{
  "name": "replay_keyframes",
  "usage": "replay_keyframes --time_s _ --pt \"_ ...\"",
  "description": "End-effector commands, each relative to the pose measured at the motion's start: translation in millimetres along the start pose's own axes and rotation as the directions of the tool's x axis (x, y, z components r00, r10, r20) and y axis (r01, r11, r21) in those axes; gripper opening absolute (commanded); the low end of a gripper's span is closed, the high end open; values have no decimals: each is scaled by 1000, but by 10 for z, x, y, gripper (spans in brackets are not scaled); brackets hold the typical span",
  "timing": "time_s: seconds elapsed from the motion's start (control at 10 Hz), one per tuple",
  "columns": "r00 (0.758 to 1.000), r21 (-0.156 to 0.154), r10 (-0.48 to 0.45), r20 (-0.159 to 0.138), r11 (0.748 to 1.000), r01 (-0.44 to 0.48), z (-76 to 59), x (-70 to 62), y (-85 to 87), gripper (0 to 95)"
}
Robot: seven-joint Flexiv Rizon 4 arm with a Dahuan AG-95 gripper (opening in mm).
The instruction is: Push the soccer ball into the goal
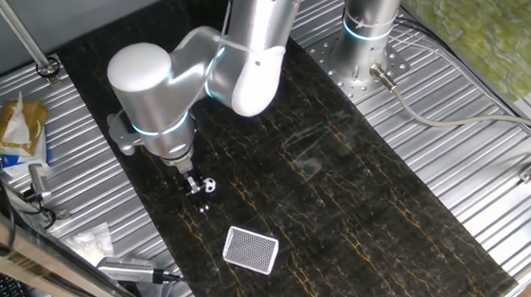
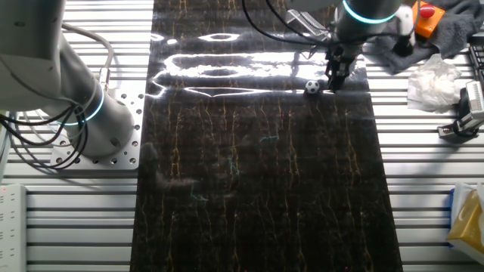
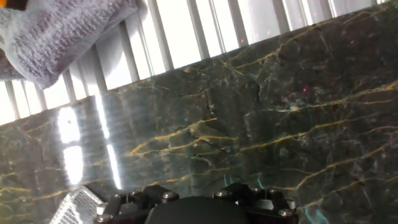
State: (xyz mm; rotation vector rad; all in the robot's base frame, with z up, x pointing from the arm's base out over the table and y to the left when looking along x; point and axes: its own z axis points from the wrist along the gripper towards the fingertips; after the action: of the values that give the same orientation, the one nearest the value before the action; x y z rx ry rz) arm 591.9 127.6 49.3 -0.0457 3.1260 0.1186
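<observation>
A small black-and-white soccer ball (image 1: 209,184) lies on the dark marble mat, also seen as the ball (image 2: 312,86) in the other fixed view. My gripper (image 1: 193,186) points down at the mat right beside the ball, on its left in this view; the gripper (image 2: 333,83) stands on the ball's right in the other. Its fingers look pressed together with nothing between them. The goal (image 1: 252,250), a white-rimmed mesh rectangle, lies flat on the mat nearer the front, a short way past the ball. A corner of the goal (image 3: 73,208) shows in the hand view; the ball does not.
The marble mat (image 1: 346,209) covers the ribbed metal table. A second arm's base (image 1: 371,36) stands at the back right. A grey towel (image 2: 446,34) and crumpled tissue (image 2: 435,83) lie off the mat near the gripper. Packets (image 1: 17,130) and tools lie at the left.
</observation>
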Motion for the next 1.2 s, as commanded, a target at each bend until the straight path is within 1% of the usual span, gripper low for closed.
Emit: replay_keyframes --time_s 0.1,0.2,0.3,0.4,0.5,0.7,0.8,1.0,1.1,1.2 --pt "960 197 -278 -29 940 278 -199 -127 -366 760" --pt "945 225 -325 -39 918 325 -254 -132 -446 760" --pt "942 224 -334 -47 915 335 -291 -138 -531 760" --pt "939 221 -341 -45 913 342 -295 -131 -583 760" --pt "936 213 -349 -39 913 349 -295 -131 -583 760" --pt "940 211 -339 -41 917 340 -295 -131 -583 760" --pt "940 201 -339 -39 919 340 -295 -131 -583 760" --pt "949 152 -313 -33 937 314 -295 -131 -583 760" --pt "957 108 -290 -30 950 291 -295 -131 -583 760" --pt "961 94 -273 -32 957 275 -295 -131 -583 760"
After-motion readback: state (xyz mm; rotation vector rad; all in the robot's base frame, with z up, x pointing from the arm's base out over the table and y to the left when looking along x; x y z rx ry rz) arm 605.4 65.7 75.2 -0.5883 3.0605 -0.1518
